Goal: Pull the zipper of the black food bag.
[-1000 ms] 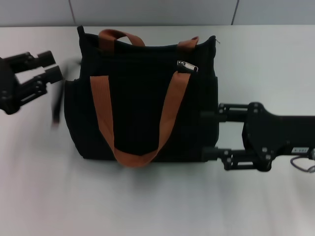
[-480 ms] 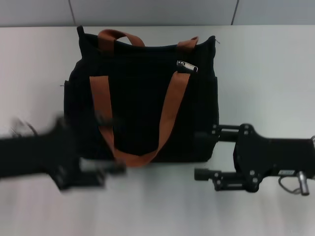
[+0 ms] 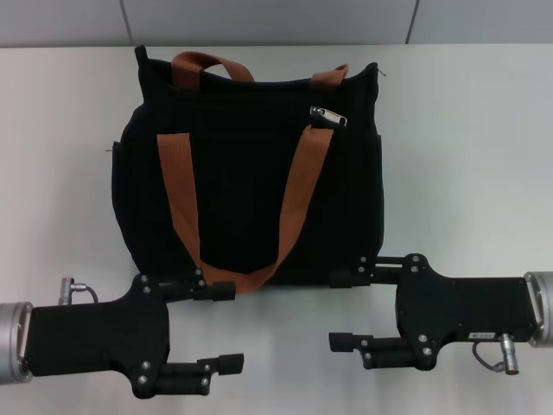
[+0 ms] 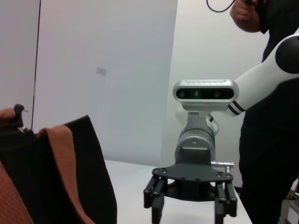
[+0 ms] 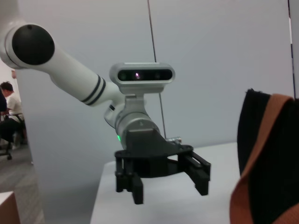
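The black food bag point(image 3: 246, 186) lies flat in the middle of the white table, its two orange-brown straps point(image 3: 298, 194) draped across it. Its zipper point(image 3: 329, 117), a small silver pull tab, rests near the bag's far right corner by the zip track. My left gripper point(image 3: 223, 327) hovers open and empty at the near left, just in front of the bag's near edge. My right gripper point(image 3: 341, 309) is open and empty at the near right, its far finger close to the bag's near right corner. Both grippers point toward each other. Neither one touches the zipper.
The white table point(image 3: 467, 138) reaches left, right and in front of the bag. A grey wall point(image 3: 276, 22) runs behind it. The left wrist view shows the right gripper point(image 4: 189, 207) beside the bag point(image 4: 88, 177); a person point(image 4: 268, 140) stands behind it.
My left arm swung from the bag's far left side down to the near left. My right gripper drew back from the bag's right side toward the near edge. The bag stayed put.
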Controlling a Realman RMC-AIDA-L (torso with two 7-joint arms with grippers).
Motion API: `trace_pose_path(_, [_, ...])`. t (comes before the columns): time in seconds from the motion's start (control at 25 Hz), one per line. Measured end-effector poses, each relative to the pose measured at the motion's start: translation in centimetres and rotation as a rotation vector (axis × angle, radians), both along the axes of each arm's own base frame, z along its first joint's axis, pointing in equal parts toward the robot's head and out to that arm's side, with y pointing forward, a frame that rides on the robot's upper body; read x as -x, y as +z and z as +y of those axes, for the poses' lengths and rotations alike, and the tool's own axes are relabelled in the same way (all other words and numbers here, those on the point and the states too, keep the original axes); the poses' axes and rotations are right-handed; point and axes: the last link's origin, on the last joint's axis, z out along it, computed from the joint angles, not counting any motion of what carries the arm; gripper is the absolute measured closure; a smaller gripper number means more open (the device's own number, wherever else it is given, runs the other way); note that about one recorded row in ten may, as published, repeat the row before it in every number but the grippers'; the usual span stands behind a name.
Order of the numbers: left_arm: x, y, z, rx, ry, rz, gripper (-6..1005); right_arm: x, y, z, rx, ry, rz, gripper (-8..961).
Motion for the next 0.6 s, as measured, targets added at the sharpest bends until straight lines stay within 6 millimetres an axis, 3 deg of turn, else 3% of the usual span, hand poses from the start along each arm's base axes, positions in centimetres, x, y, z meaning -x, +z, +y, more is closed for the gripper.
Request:
trace_pose_path(0.36, [0.14,-0.27,-0.05,0.005,0.003,0.015,241,-0.10,-0.66,-0.42,-0.006,0.029,-0.017,212])
trace_pose_path(0.6, [0.16,-0.27,-0.07,0.009,0.007,0.015,241,-0.04,-0.67,-0.45,-0.006,0.028,-0.010,147])
